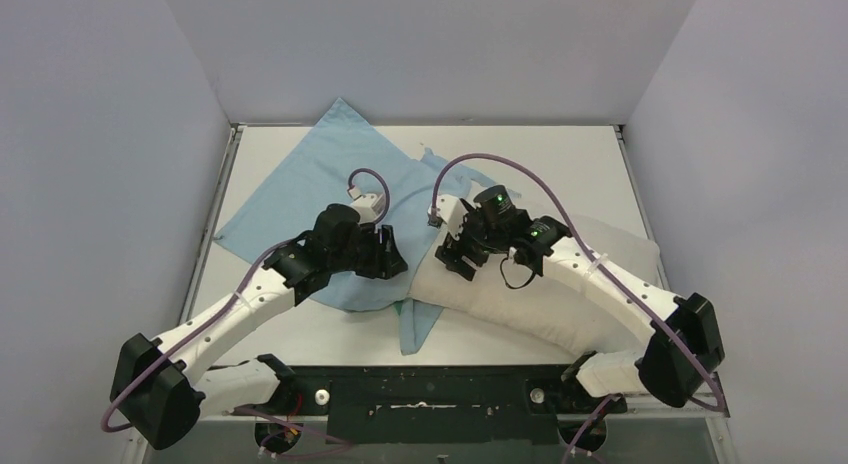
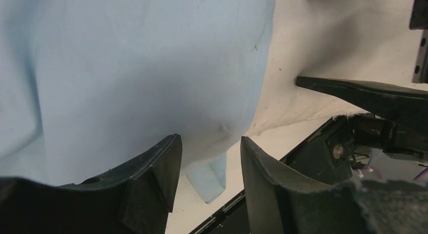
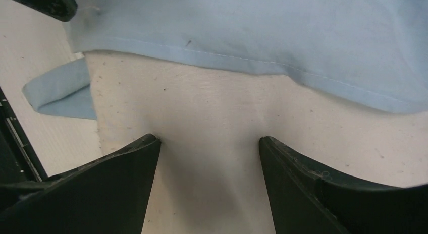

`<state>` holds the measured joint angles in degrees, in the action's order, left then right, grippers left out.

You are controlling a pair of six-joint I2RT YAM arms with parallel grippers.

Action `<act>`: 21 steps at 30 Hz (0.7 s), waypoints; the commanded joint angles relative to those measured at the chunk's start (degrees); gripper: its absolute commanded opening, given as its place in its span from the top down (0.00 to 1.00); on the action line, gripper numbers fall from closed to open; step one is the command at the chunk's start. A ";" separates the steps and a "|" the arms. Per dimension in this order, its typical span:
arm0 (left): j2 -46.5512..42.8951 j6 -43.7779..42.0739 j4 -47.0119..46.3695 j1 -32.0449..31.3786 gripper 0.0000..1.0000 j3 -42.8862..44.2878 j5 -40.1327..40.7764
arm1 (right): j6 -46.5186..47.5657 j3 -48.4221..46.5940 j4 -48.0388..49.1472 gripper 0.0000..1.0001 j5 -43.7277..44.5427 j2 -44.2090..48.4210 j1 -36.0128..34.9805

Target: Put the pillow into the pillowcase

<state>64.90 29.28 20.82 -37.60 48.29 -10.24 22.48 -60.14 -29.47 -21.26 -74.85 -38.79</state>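
The light blue pillowcase [image 1: 310, 184] lies spread over the table's back left. Its right edge drapes over the left end of the off-white pillow [image 1: 490, 299], which stretches to the right. My left gripper [image 1: 395, 254] hovers open at that edge, and the left wrist view shows the pillowcase [image 2: 126, 67] just beyond the empty left gripper [image 2: 209, 143], with the pillow [image 2: 328, 42] to its right. My right gripper [image 1: 455, 259] is open too. In the right wrist view the right gripper [image 3: 207, 140] rests its tips on the pillow [image 3: 212, 108], below the pillowcase hem [image 3: 277, 27].
A folded blue flap [image 1: 420, 324] of cloth sticks out toward the black front rail [image 1: 430, 394]. Bare white table [image 1: 560, 164] lies behind the pillow. Grey walls close in on the left, back and right. Purple cables loop above both wrists.
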 commanded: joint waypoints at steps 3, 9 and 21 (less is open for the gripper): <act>-0.59 1.36 -8.35 -3.12 0.51 -1.39 3.13 | -1.17 0.22 6.97 0.48 8.91 -5.76 -2.71; 6.06 -2.05 -13.15 -3.53 0.54 -0.57 8.53 | -13.25 -1.13 17.54 1.00 13.39 -6.78 -2.86; 1.85 -2.79 -14.13 -4.07 1.00 8.86 6.64 | -28.34 1.64 33.56 1.00 22.95 -6.04 -2.70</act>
<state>72.18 25.23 12.62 -41.06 51.62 0.01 0.58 -58.13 -9.47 -3.73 -81.43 -41.23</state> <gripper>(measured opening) 0.010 0.056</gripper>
